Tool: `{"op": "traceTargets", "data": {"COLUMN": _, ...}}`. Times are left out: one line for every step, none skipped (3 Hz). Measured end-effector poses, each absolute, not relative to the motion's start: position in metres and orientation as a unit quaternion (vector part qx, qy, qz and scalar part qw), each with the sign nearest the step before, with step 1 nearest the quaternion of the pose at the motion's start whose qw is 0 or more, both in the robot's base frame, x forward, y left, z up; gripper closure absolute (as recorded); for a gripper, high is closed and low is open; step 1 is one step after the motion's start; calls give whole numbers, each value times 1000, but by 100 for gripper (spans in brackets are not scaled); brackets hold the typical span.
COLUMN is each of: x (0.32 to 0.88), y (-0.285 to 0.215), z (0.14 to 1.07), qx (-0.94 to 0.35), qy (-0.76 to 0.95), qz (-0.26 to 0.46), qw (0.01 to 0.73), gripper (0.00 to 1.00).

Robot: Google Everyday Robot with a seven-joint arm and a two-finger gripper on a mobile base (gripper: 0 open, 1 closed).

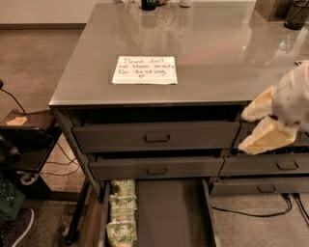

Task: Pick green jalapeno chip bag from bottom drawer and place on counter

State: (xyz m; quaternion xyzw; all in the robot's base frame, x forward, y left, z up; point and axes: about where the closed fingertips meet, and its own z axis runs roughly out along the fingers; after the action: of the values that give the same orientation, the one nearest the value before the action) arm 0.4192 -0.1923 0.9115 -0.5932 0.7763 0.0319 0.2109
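Fingers (268, 137) of our gripper (244, 131) hung spread and empty by the worktop (212, 72) front's right end, green jalapeno chip bag (123, 188) untouched along bottom drawer (169, 212) left wall, so we judged reaching down came next.

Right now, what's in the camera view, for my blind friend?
Three green chip bags lie in a row along the left of the open bottom drawer. The gripper hangs open at the right, before the upper drawers, holding nothing. A note lies on the counter.

Brown floor (34, 62) — pale wall (43, 12).
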Motion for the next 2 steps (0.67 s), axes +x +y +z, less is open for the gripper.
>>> {"op": "traceTargets", "data": {"x": 399, "y": -129, "z": 771, "qx": -568, "qy": 759, "qz": 177, "qw": 263, "gripper": 95}}
{"op": "traceTargets", "data": {"x": 393, "y": -114, "z": 740, "qx": -560, "qy": 754, "qz": 213, "qw": 270, "gripper": 100}}
